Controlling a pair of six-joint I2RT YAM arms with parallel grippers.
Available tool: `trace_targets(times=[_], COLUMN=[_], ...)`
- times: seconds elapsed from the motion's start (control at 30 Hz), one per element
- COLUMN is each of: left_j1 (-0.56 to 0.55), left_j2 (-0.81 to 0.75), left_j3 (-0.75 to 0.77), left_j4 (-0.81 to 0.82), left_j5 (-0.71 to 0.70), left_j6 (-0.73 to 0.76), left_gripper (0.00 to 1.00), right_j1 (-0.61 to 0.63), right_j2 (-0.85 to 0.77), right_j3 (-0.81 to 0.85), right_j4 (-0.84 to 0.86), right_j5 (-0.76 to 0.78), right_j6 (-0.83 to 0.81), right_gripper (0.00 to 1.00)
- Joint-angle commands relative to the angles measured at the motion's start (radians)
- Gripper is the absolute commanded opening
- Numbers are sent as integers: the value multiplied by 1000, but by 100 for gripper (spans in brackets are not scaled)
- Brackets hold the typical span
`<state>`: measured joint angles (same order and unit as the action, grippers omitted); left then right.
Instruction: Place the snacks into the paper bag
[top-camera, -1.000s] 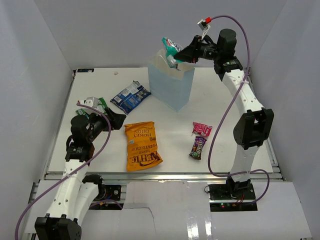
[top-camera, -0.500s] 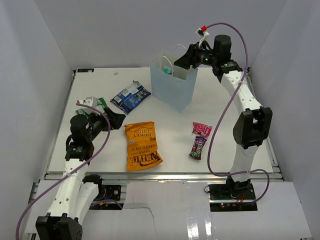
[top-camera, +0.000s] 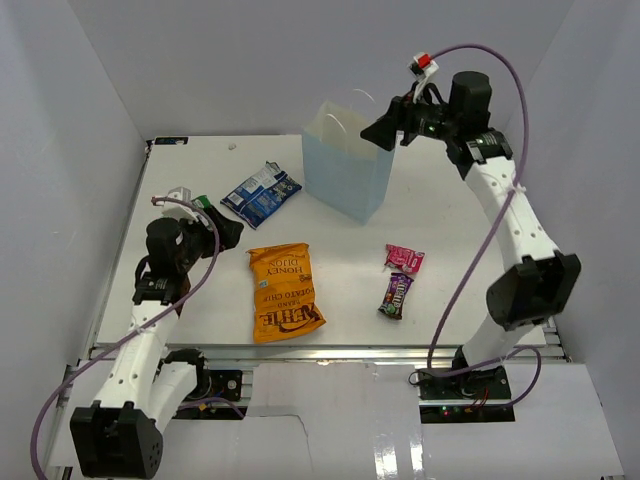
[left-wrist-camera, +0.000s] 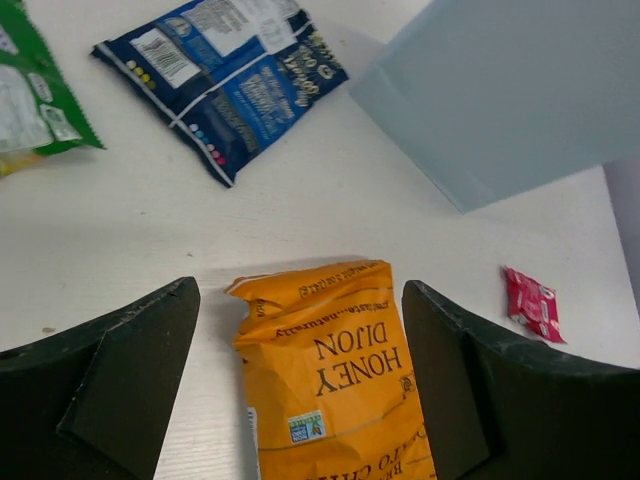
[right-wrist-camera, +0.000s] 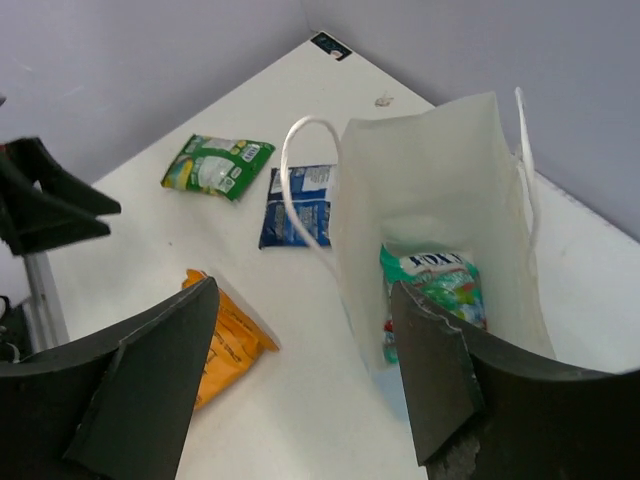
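Note:
The light blue paper bag (top-camera: 345, 170) stands upright at the back centre. In the right wrist view the teal-green packet (right-wrist-camera: 435, 290) lies inside the paper bag (right-wrist-camera: 430, 190). My right gripper (top-camera: 385, 128) hangs open and empty just above the bag's right rim. The large orange chip bag (top-camera: 285, 292) lies flat at the front centre, and my left gripper (top-camera: 232, 232) is open in the air off its top-left corner, well above the table. The blue chip bag (top-camera: 260, 193), pink packet (top-camera: 405, 259) and brown candy pack (top-camera: 396, 294) lie on the table. The green packet (left-wrist-camera: 30, 100) lies at the left.
White walls close the table at the left, back and right. The bag's white cord handle (right-wrist-camera: 300, 175) arches over its near rim. A purple cable (top-camera: 470, 250) trails along the right arm. The left arm (right-wrist-camera: 40, 205) shows at the left of the right wrist view.
My right gripper opened and released the teal-green packet, which dropped into the paper bag; the right arm then drew back to the right. The left arm edged slightly toward the back.

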<state>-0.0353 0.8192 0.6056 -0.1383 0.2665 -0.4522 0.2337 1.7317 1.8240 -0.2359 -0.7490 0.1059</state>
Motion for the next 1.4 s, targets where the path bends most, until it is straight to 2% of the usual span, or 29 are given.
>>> trace_targets(times=[0.0,0.13,0.27,0.37,0.5,0.6,0.73,0.97,1.2,1.37], left_j1=[6,8,8,8,-3,-53,-127,-204,-253,-270], left_j2=[98,280,449,501,520,437,396,488,492,549], left_j3=[69,163,249,286,272,200,186,184,168,146], left_j4=[-63,-141,-199,-216,-282,-303,-325,-326,-343,-290], left_j5=[-151,-180,-171,-106,-59,-49,-58,-72,-197,-126], left_j6=[-52,-114,-147,-157,-158,-175,-178,-135,-128,-126], left_gripper=[92,94,97,97,97,97,98,91,91,91], right_j1=[-20,-59,-79,-82,-85,-88,-86,-86,-86,-86], right_j2=[-193,-442,-604,-681,-721,-735,-730,-735,-719,-706], right_j3=[-118,-456,-693,-826,-922,-940,-951,-977,-991,-996], right_j4=[-57,-52,-72,-79,-74,-75,-75,-69,-65,-65], right_j5=[88,82,42,-2,-36,-50,-82,-116,-141,-150], right_j6=[-138,-224,-313,-348,-362,-371,-368,-376,-385,-387], right_gripper=[76,84,86,87,87,87,87,89,89,90])
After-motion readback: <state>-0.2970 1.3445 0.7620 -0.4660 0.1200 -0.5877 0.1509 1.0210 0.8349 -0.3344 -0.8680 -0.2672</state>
